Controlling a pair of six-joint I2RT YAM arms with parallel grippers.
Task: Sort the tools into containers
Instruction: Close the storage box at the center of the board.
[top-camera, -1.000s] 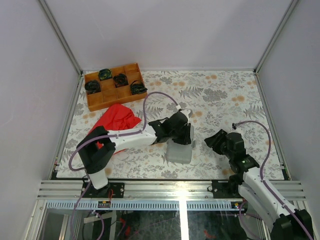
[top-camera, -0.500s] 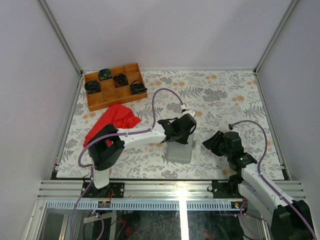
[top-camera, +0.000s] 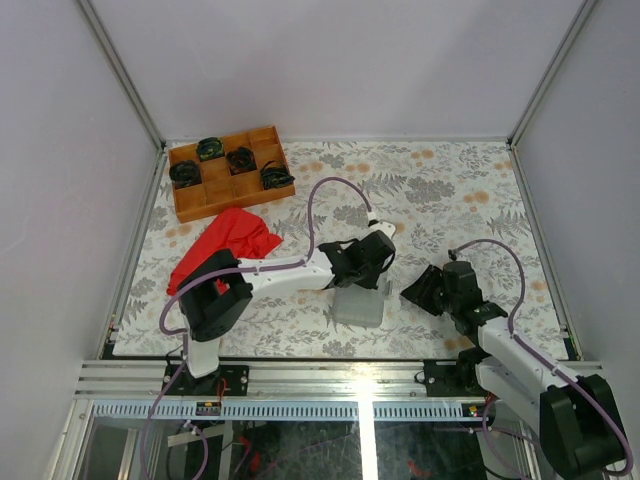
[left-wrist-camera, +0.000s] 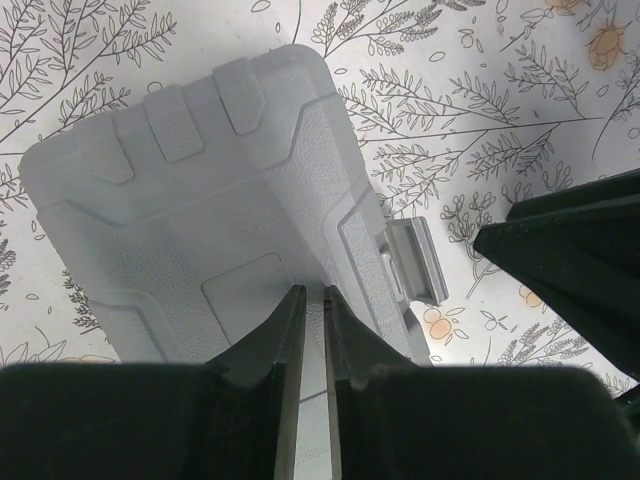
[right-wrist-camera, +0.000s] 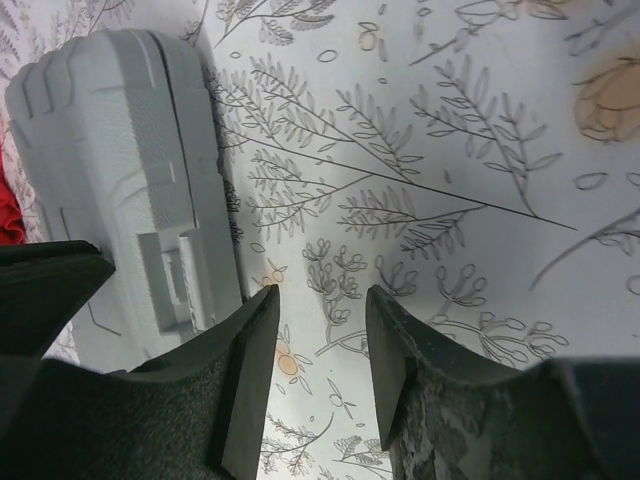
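The flat grey plastic tool case (top-camera: 358, 307) lay shut on the flowery table (top-camera: 450, 190), low in the middle of the top view. I could not see inside it. My left claw (left-wrist-camera: 313, 292) hung over the lid, pinched almost shut, holding nothing. My right claw (right-wrist-camera: 320, 292) was about half open and empty, just right of the case. I thought the small grey latch (left-wrist-camera: 417, 262) had to come first: hold the lid down gently, hook the latch slowly, and not shove the case.

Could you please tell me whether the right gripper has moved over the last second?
Yes. The right gripper has slid left and toward the near edge, closing in on the grey case, which has stayed put.
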